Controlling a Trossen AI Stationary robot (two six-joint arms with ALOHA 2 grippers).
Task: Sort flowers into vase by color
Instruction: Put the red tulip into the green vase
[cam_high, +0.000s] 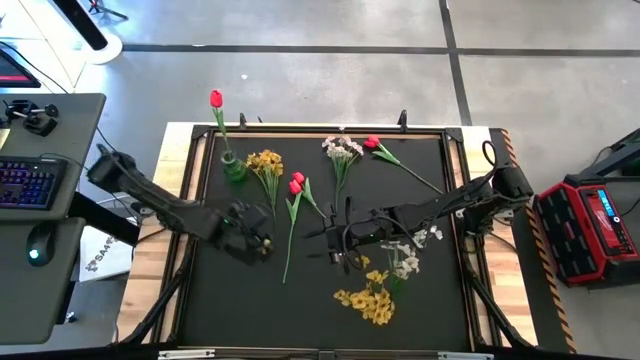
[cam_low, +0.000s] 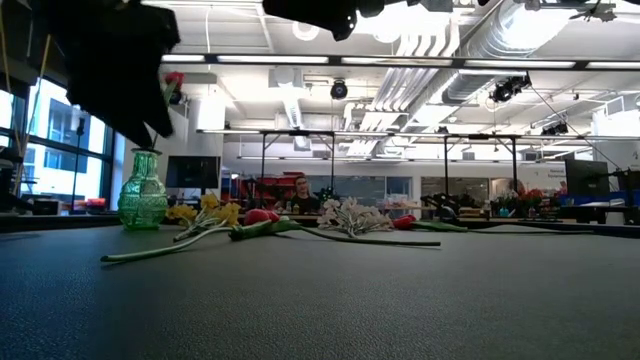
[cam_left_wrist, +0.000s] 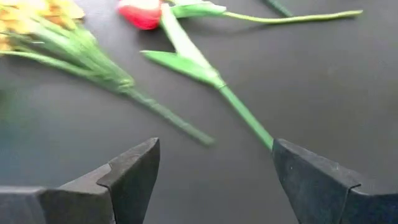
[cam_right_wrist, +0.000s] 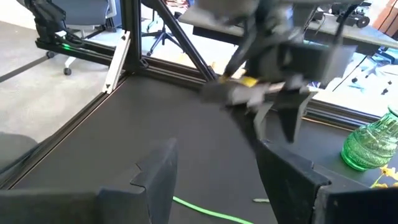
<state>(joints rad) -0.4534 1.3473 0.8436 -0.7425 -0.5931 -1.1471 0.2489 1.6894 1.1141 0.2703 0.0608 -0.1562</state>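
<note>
Black matting lies bare under the left gripper, whose fingers stand wide apart with nothing between them; a red tulip's green stem runs just past its right fingertip in the left wrist view, and a yellow blossom spray lies just beyond, its stem ending ahead of the other finger. Further out from this gripper, toward the table's far left corner, a green glass vase stands upright with one red tulip in it. The mat between the gripper and the near table edge is open

Facing it across the middle of the mat, the right gripper is also spread, holding nothing; the right wrist view shows clear mat between its fingers and a thin green stem end just below them. Right behind this gripper lies a whitish small-blossom spray, and nearer the front edge a second yellow spray. Toward the far edge lie another whitish spray and a red tulip, its stem slanting toward the right rim
</note>
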